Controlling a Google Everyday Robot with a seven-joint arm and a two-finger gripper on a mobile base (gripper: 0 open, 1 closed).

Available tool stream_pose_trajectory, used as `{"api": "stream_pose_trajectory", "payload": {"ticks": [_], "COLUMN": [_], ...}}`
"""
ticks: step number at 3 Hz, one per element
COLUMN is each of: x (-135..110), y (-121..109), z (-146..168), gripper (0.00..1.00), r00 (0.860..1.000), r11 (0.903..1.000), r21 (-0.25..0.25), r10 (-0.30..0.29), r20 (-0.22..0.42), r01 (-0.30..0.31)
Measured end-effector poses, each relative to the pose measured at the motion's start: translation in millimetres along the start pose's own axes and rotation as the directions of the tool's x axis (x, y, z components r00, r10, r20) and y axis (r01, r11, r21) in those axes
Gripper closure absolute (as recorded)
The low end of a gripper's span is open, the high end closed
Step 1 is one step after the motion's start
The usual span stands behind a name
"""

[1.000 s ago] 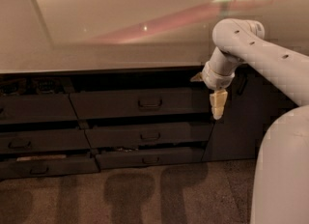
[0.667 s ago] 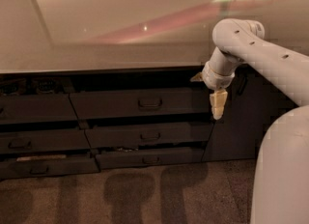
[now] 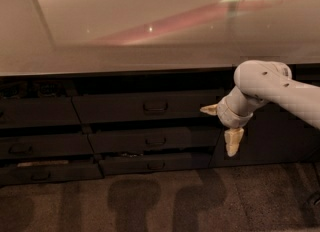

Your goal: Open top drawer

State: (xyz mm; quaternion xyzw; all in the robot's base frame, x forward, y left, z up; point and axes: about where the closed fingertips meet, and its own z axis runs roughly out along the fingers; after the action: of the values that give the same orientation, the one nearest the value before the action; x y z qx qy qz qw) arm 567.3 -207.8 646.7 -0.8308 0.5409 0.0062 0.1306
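Note:
The top drawer (image 3: 125, 108) is the widest dark grey front just under the countertop, with a small loop handle (image 3: 155, 106) at its centre. Its front stands about flush with the drawers below. My gripper (image 3: 221, 126) hangs in front of the drawer's right end, to the right of the handle and a little below it. One pale finger (image 3: 233, 142) points down and the other (image 3: 209, 109) points left towards the drawer front. The fingers are spread apart and hold nothing.
Two shallower dark drawers (image 3: 155, 140) (image 3: 155, 165) lie under the top one, and several more (image 3: 35, 113) stand in the left column. A dark cabinet door (image 3: 275, 136) is behind my arm on the right. The pale countertop (image 3: 150, 36) overhangs. Carpet floor (image 3: 150, 201) lies in front.
My arm and gripper have dropped lower and shifted slightly right, from level with the top drawer's upper edge to its lower edge. The drawers have not moved.

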Motion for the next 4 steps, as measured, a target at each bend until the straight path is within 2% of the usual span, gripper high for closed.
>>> {"api": "stream_pose_trajectory", "payload": {"ticks": [1, 2, 3, 4], "x": [0.2, 13.1, 33.8, 60.1], "y": [-0.3, -30.8, -55.3, -63.7], "z": [0.1, -23.7, -31.4, -6.3], "gripper": [0.00, 0.00, 0.00, 0.00], "r00": [1.000, 0.998, 0.995, 0.994], "r11": [1.0000, 0.9995, 0.9980, 0.9965], "r21": [0.000, 0.021, 0.043, 0.004], "r10": [0.001, 0.024, 0.049, 0.084], "r20": [-0.002, -0.050, -0.087, -0.077], "r01": [-0.001, -0.023, -0.046, -0.084]}}
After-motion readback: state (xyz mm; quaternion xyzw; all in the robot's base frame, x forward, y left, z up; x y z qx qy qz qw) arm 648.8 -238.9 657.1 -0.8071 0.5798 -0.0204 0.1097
